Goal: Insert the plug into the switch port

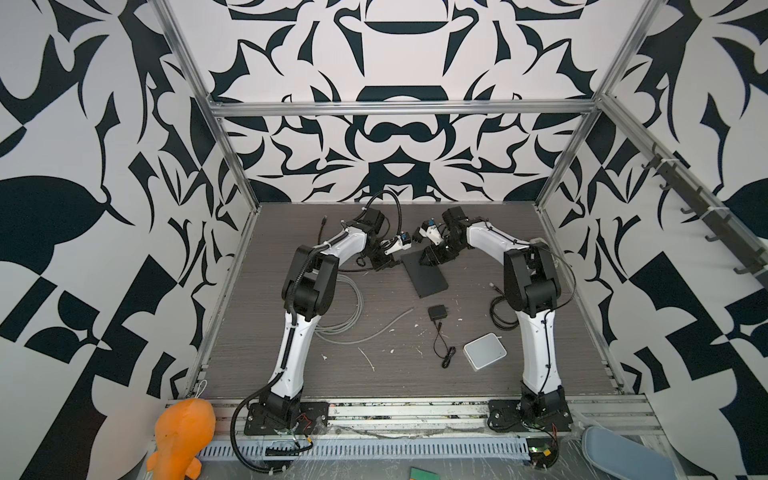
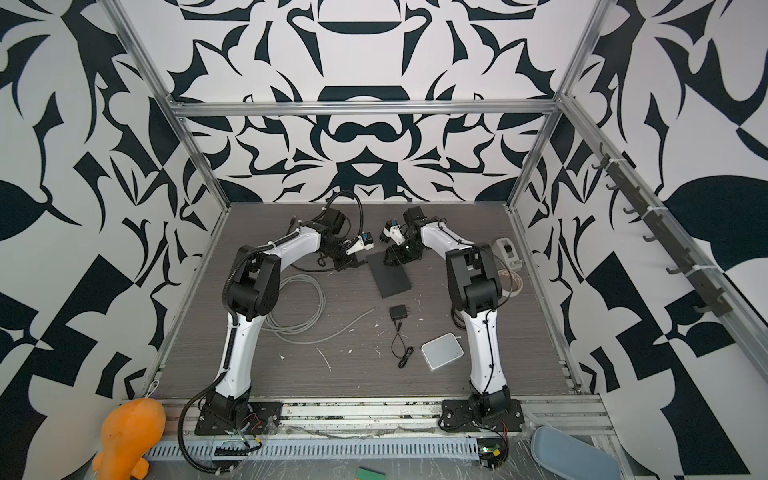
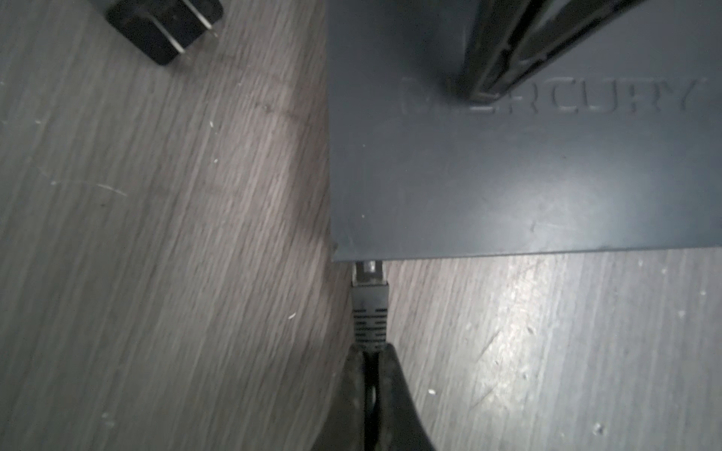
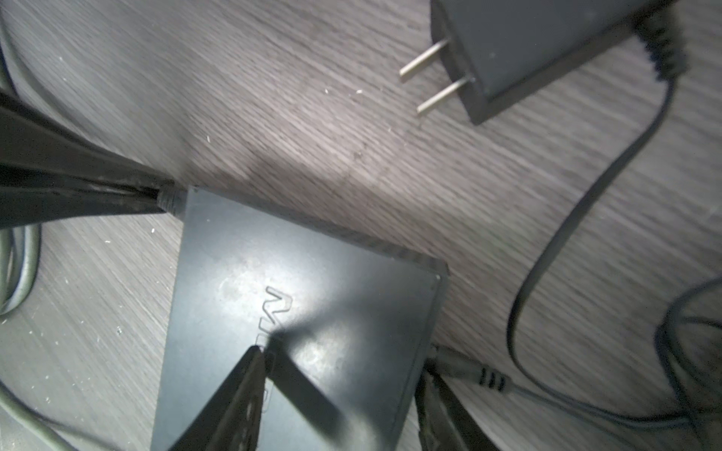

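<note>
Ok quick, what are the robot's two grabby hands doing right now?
Left gripper: closed on the grey plug, whose tip is at the black box edge.
Right gripper: open, one fingertip on top of the black box.

The only lettering that can be read is the raised brand word MERCURY [image 3: 554, 97] on the top face of the flat black box [image 3: 488, 187]. It is blurred and its early letters are partly hidden. The right wrist view shows its first letter M [image 4: 279, 302] and parts of the letters after it on that same face.
</note>
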`<action>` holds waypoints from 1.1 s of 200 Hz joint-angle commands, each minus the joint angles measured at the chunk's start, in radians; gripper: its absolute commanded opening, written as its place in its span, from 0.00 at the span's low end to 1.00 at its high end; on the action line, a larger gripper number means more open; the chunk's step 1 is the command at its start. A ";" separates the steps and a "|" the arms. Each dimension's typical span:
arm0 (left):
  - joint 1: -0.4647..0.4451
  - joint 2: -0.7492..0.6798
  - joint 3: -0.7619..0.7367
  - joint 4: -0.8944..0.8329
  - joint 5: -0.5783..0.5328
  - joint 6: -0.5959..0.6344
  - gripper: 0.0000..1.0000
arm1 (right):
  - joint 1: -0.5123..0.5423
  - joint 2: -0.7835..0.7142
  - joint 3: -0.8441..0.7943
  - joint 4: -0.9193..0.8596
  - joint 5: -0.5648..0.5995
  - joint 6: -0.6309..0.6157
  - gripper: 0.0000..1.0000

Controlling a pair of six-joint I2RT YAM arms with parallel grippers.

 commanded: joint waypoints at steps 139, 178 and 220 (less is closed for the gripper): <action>0.100 -0.138 -0.089 0.069 0.048 0.003 0.36 | 0.037 -0.089 -0.168 0.076 -0.044 0.314 0.62; 0.099 -0.286 -0.176 0.127 0.161 -0.125 0.39 | 0.029 -0.119 -0.165 0.072 -0.023 0.334 0.63; -0.080 -0.423 -0.445 0.299 0.039 -0.350 0.36 | -0.011 -0.121 -0.169 0.076 -0.013 0.342 0.64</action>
